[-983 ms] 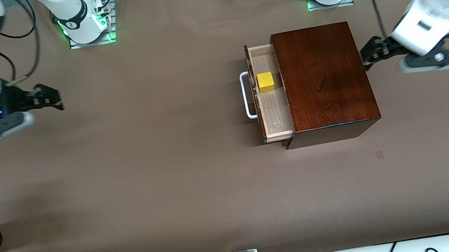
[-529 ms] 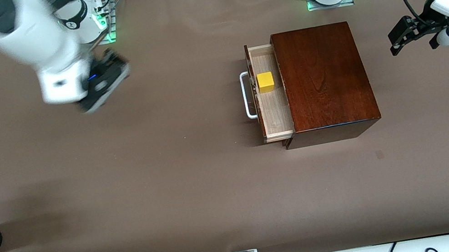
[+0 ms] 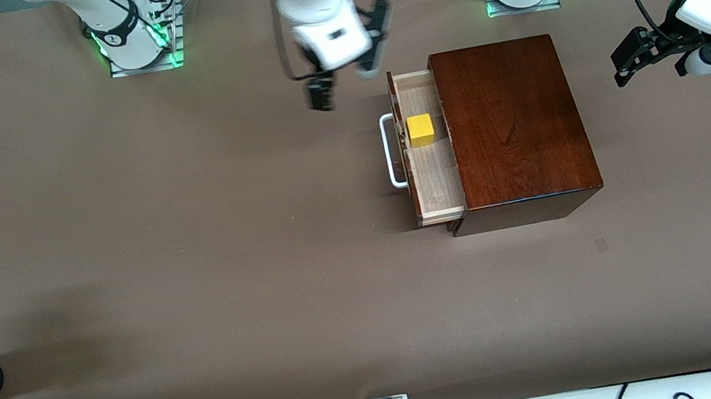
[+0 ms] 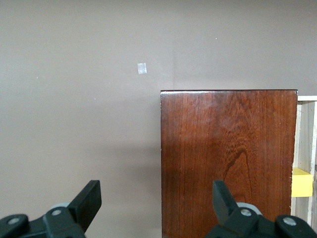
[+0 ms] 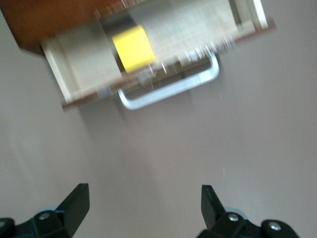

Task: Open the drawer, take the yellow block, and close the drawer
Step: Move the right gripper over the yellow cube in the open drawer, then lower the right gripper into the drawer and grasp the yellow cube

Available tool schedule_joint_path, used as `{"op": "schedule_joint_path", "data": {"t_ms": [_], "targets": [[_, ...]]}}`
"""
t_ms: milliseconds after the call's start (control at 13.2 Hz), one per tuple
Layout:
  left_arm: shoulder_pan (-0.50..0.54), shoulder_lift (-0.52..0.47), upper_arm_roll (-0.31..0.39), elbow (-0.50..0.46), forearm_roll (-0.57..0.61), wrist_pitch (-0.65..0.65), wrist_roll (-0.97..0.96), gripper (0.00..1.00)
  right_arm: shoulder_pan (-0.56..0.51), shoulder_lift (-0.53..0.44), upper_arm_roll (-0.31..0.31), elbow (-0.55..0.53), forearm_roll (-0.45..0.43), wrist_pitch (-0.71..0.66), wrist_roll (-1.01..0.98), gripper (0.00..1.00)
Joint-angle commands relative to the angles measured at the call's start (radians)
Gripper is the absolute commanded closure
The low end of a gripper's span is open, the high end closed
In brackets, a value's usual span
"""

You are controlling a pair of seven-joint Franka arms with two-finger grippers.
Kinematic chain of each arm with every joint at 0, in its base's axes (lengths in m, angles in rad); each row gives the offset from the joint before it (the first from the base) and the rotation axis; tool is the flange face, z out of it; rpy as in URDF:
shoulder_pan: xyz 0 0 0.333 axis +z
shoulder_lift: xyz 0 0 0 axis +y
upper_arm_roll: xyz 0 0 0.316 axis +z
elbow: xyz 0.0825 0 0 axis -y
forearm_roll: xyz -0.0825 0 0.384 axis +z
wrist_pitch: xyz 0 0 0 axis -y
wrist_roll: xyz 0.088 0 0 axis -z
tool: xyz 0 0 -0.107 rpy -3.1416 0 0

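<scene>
drawer (image 3: 427,147) open, yellow block (image 3: 420,129) inside. right gripper (image 5: 143,208) jaws wide, over table beside handle (image 3: 392,151): centre over block, descend straight. left gripper (image 4: 153,206) wide, waits.

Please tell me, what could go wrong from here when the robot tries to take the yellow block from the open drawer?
1. The drawer is only partly out, and the yellow block lies close to the wooden box; a finger may hit the box edge.
2. The open right end effector could bump the white handle and shift the drawer.
The open left end effector waits.
</scene>
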Motion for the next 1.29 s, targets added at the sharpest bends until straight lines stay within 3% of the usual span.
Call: {"op": "schedule_joint_path", "data": {"t_ms": [0, 303, 756, 1210], "targets": [[-0.003, -0.002, 0.002, 0.016, 0.007, -0.024, 0.017, 0.0, 0.037, 0.157, -0.013, 0.189, -0.016, 0.039, -0.052, 0.0], [-0.005, 0.0, -0.002, 0.034, 0.009, -0.059, 0.02, 0.0, 0.063, 0.23, -0.013, 0.189, -0.019, 0.169, -0.134, 0.0], [-0.011, 0.0, -0.002, 0.036, 0.009, -0.071, 0.018, 0.0, 0.066, 0.276, -0.013, 0.19, -0.019, 0.188, -0.217, 0.0], [-0.009, 0.0, -0.001, 0.037, 0.009, -0.077, 0.018, 0.0, 0.07, 0.38, -0.013, 0.272, -0.02, 0.216, -0.213, 0.0]]}}
